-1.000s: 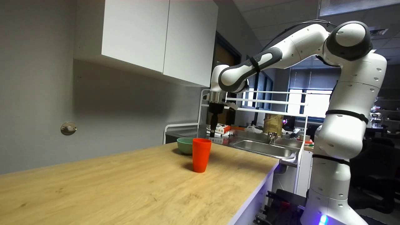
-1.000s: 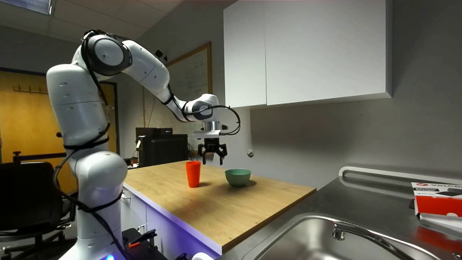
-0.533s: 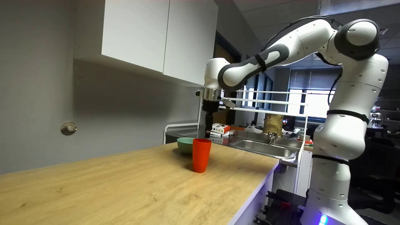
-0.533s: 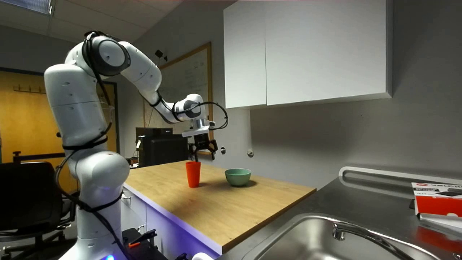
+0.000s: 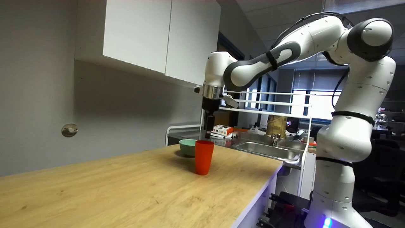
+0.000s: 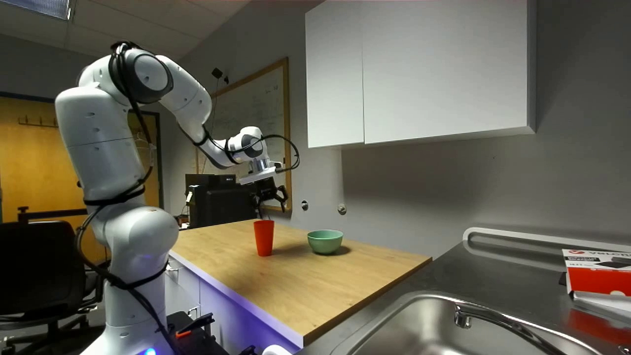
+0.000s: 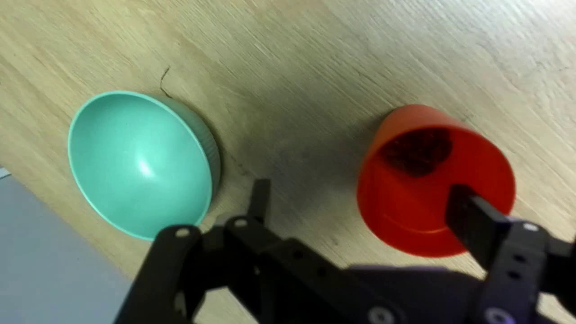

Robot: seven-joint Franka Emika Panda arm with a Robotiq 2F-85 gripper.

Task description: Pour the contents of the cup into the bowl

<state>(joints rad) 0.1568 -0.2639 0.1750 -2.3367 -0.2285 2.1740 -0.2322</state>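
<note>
The orange-red cup (image 5: 203, 158) stands upright on the wooden tabletop in both exterior views (image 6: 264, 239). In the wrist view, the cup (image 7: 400, 121) has dark contents (image 7: 420, 150) at its bottom. The pale green bowl (image 6: 325, 242) sits beside it, apart from it; in an exterior view the cup partly covers the bowl (image 5: 186, 148). In the wrist view the bowl (image 7: 139, 166) looks empty. My gripper (image 6: 272, 212) is open, empty and slightly tilted above the cup. In the wrist view, one finger of the gripper (image 7: 360, 191) overlaps the cup's mouth; the other is near the bowl.
A white wall cabinet (image 5: 136, 34) overhangs the tabletop (image 5: 120, 193) along the grey wall. A metal sink (image 6: 424, 320) lies past the table's end, with a white rack (image 5: 265, 103) by it. A red and white box (image 6: 599, 271) stands on the dark counter.
My gripper has moved sideways away from the bowl to over the cup and has tilted a little. It stays open. The cup and bowl have not moved.
</note>
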